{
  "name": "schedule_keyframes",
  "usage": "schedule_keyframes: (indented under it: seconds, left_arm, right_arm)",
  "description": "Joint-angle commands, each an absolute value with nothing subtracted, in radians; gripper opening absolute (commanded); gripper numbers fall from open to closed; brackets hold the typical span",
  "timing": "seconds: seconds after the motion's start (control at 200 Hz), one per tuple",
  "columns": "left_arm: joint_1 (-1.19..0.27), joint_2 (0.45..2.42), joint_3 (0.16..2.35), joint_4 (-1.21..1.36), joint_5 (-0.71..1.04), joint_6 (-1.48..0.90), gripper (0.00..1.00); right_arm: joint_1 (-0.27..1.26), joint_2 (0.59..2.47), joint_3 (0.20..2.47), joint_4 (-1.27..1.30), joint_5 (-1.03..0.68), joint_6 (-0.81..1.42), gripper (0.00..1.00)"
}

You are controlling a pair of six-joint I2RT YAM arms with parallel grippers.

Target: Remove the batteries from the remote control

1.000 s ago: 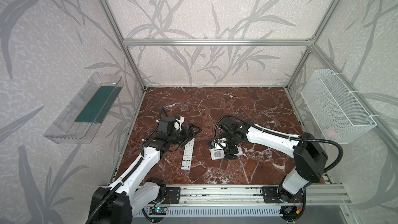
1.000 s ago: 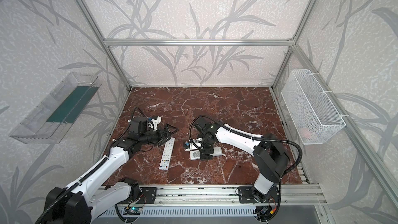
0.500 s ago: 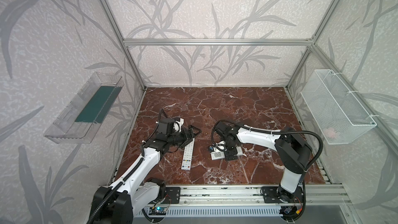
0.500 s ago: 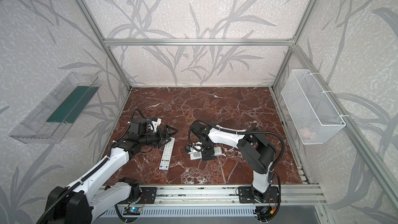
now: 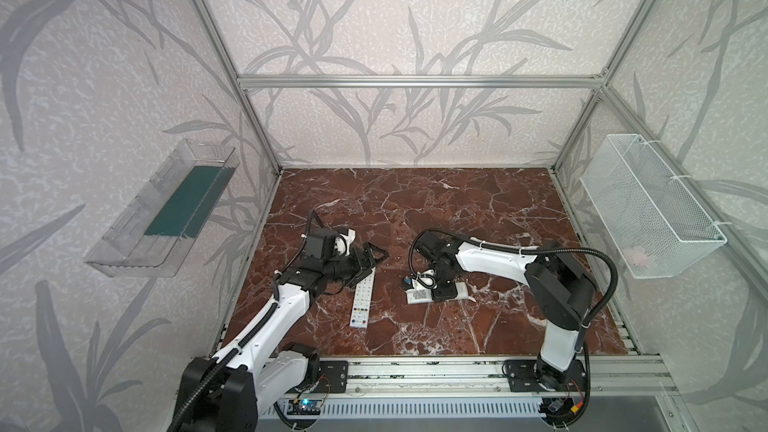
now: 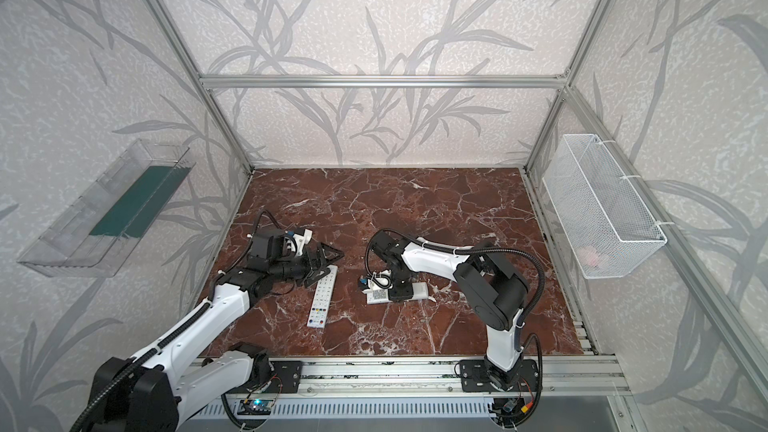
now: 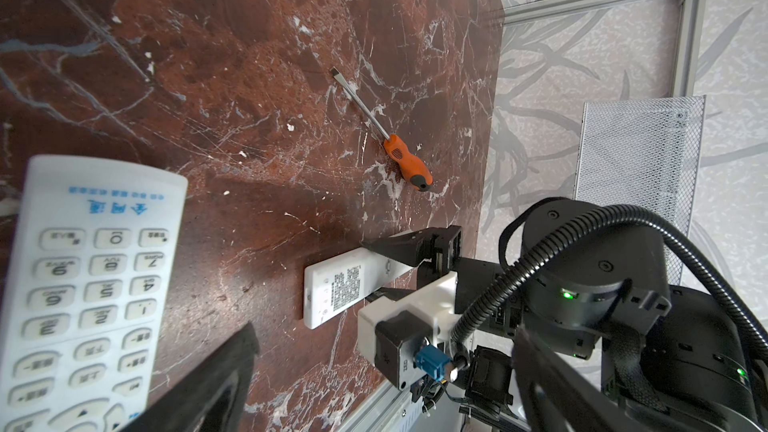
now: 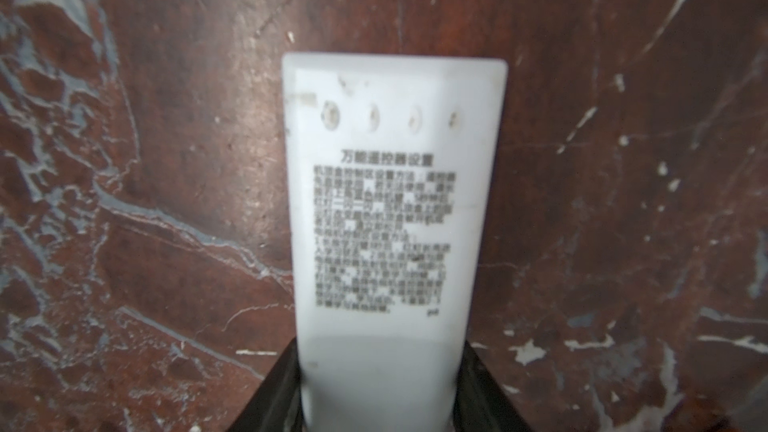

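Observation:
A white remote control [image 8: 390, 201] lies face down on the marble floor, its printed label up, and shows in both top views [image 5: 419, 295] [image 6: 376, 296]. My right gripper [image 8: 380, 367] [image 5: 446, 290] is shut on it, a dark finger pressed against each long side. A second white remote [image 5: 360, 303] [image 7: 83, 284] lies buttons up to its left. My left gripper [image 5: 372, 263] [image 7: 384, 330] hovers open over that remote's far end with nothing between its fingers. The batteries are hidden.
An orange-handled screwdriver [image 7: 407, 162] lies on the floor beyond the face-down remote. A white wire basket [image 5: 648, 209] hangs on the right wall. A clear tray [image 5: 166, 205] with a green liner hangs on the left wall. An aluminium rail [image 5: 415, 371] runs along the front.
My right gripper's jaws have closed from wide open onto the sides of the face-down remote, and that arm's elbow has swung inward. The left arm has barely moved.

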State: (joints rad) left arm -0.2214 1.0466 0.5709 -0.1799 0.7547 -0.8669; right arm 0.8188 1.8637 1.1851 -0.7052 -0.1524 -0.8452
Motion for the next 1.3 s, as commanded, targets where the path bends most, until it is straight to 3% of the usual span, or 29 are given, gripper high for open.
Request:
schedule_keyframes:
  seconds: [0.0,0.225,0.605,1.025,1.145,1.295]
  left_arm:
    - [-0.219,1.061,0.568,-0.151,0.782,-0.837,0.96]
    - [-0.287,1.138,0.552,-0.026,0.811,-0.872,0.95]
    - [-0.435,1.336,0.698,-0.034,0.840,-0.851,0.81]
    - [-0.480,1.374,0.675,0.040,0.858,-0.894,0.47]
    - [-0.482,1.382,0.676,0.044,0.859,-0.895,0.35]
    - [-0.482,1.392,0.675,0.049,0.865,-0.892,0.23]
  right_arm:
    - [0.790,1.791,1.173,-0.681,-0.247,-0.805,0.38]
    - [0.725,1.619,1.066,-0.491,-0.473,-0.706,0.37]
    - [0.710,1.578,1.007,-0.420,-0.492,-0.671,0.37]
    - [0.709,1.592,0.986,-0.376,-0.507,-0.647,0.37]
    - [0.709,1.592,0.984,-0.376,-0.504,-0.643,0.45]
    - [0.707,1.577,0.981,-0.370,-0.476,-0.632,0.71]
